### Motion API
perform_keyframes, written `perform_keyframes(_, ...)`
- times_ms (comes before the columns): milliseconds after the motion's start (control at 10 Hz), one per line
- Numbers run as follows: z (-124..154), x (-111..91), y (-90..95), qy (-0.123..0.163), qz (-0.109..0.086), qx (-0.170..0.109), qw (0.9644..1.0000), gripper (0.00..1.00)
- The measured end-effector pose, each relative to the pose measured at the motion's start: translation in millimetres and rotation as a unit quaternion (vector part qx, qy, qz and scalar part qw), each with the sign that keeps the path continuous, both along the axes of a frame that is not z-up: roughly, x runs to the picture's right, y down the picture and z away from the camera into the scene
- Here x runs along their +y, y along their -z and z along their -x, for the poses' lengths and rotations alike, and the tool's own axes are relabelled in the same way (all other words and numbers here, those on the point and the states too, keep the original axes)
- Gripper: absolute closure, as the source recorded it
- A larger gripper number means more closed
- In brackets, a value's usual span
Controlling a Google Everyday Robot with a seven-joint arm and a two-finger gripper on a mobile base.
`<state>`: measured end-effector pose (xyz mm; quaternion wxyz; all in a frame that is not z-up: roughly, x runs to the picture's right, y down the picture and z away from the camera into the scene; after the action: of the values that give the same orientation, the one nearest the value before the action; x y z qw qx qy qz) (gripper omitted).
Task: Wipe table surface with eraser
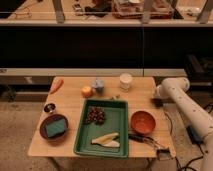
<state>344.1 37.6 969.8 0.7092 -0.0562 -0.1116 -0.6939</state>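
Camera view takes in the table surface (72, 102): a carrot (56, 85) and a teal block (54, 127) at the left, a green tray (82, 142) in the middle, an orange bowl (143, 122) beside it. At the right edge the gripper (158, 99) sits low over a small dark block, seemingly the eraser (156, 104); whether it is clamped I cannot tell. Wiping looks to be in hand; next comes a pressed sweep leftward, skirting the orange bowl.

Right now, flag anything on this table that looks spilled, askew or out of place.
Nothing is spilled. A dark utensil lies slanted at the front right corner of the table surface, its end seemingly past the edge. The pincer sits low at the right edge, behind the orange bowl.
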Motion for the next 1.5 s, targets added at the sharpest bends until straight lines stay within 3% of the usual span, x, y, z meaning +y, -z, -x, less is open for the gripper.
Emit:
perform_keyframes(300,36.7,-20.8,-14.7,-0.003,-0.014,-0.006,0.9999,1.00)
perform_keyframes(600,83.7,-25.4,-10.9,0.003,-0.028,-0.043,0.9987,1.00)
perform_keyframes(900,107.0,1.9,1.5,0.024,-0.016,-0.092,0.9954,1.00)
perform_keyframes(1100,111.5,25.3,10.1,0.042,-0.002,-0.104,0.9937,1.00)
perform_keyframes(1300,107.6,46.5,23.0,0.061,0.006,-0.106,0.9924,1.00)
perform_keyframes(1500,79.8,51.5,35.4,0.072,0.008,-0.083,0.9939,1.00)
